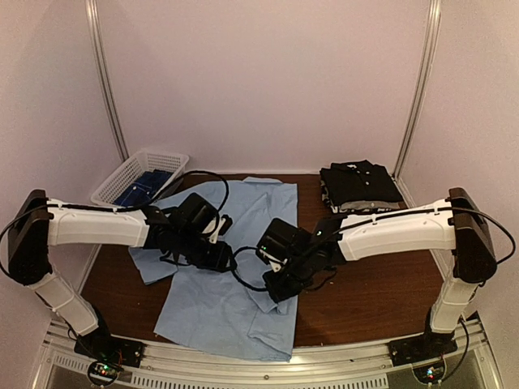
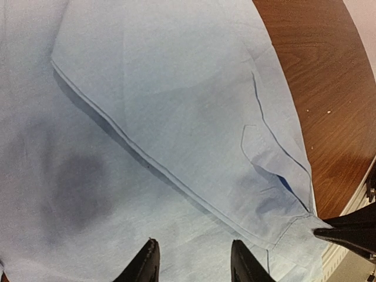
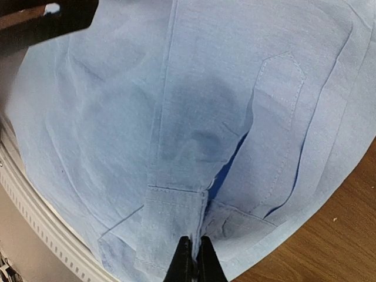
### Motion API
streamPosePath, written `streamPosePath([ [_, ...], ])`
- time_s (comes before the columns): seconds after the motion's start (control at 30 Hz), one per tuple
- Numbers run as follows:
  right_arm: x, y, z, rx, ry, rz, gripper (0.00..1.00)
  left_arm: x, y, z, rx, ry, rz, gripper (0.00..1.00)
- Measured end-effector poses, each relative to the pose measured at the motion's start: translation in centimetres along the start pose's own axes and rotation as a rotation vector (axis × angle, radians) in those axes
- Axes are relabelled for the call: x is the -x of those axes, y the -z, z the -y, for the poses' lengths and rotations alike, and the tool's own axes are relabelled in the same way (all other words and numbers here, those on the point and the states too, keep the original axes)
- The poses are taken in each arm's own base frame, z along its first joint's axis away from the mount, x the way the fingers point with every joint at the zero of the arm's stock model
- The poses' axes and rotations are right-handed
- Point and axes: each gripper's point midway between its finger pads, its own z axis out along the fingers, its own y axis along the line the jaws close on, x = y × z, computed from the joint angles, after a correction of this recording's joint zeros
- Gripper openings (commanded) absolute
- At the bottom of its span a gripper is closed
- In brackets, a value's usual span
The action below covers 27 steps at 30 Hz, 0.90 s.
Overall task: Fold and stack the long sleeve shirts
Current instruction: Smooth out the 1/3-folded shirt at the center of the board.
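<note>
Wooden table (image 1: 365, 279), blue shirt (image 1: 215, 304), left end effector (image 2: 194, 249) apart, right end effector (image 3: 193, 242) clamping shirt

White mesh basket (image 1: 117, 178) sitting at the far-left corner of the brown wooden surface (image 1: 365, 284), close by the pale wall (image 1: 268, 81). Metal rail (image 1: 284, 369) running along the near edge.

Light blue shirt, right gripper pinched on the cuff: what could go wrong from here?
1. The right gripper pinches only the cuff edge of the light blue shirt; a pull may slip it free.
2. The left gripper is open, holding nothing; a one-sided lift could skew the fold.
</note>
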Motion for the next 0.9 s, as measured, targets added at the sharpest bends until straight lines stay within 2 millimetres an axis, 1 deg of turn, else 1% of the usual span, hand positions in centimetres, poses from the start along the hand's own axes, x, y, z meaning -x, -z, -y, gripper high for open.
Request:
streamPosePath([
  [0.03,-0.5,0.1,-0.1,0.002,0.006,-0.023,0.09,0.0,0.1,0.0,-0.001,-0.004,0.002,0.43],
  [0.1,-1.5,0.2,-0.4,0.009,0.018,-0.063,0.23,-0.1,0.1,-0.1,-0.002,-0.009,0.003,0.43],
  [0.2,-3.0,0.1,-1.1,0.024,0.030,-0.115,0.49,-0.4,0.1,-0.3,-0.002,-0.011,-0.003,0.43],
  [0.23,-3.3,0.1,-1.4,0.030,0.033,-0.123,0.54,-0.6,0.0,-0.4,-0.002,-0.011,-0.008,0.43],
  [0.27,-3.5,0.1,-1.5,0.033,0.033,-0.128,0.56,-0.7,0.0,-0.4,-0.003,-0.012,-0.013,0.43],
  [0.33,-3.6,0.1,-1.7,0.035,0.030,-0.130,0.56,-0.8,0.0,-0.4,-0.007,-0.014,-0.016,0.43],
  [0.43,-3.2,0.5,-1.4,0.021,0.013,-0.111,0.49,-0.8,0.0,-0.2,-0.014,-0.019,-0.018,0.43],
  [0.6,-1.0,2.3,-0.9,0.022,-0.038,-0.013,0.32,-0.9,-0.2,0.1,-0.031,-0.021,-0.025,0.43],
  [0.67,-0.4,2.5,-0.9,0.031,-0.054,0.020,0.29,-0.9,-0.4,0.2,-0.037,-0.020,-0.029,0.43],
  [0.77,-0.5,1.7,-0.4,0.034,-0.077,0.036,0.28,-0.9,-0.5,0.5,-0.054,-0.021,-0.034,0.43],
  [0.9,-2.4,-0.1,1.2,0.008,-0.100,0.004,0.24,-0.9,-0.7,0.9,-0.075,-0.022,-0.041,0.43],
])
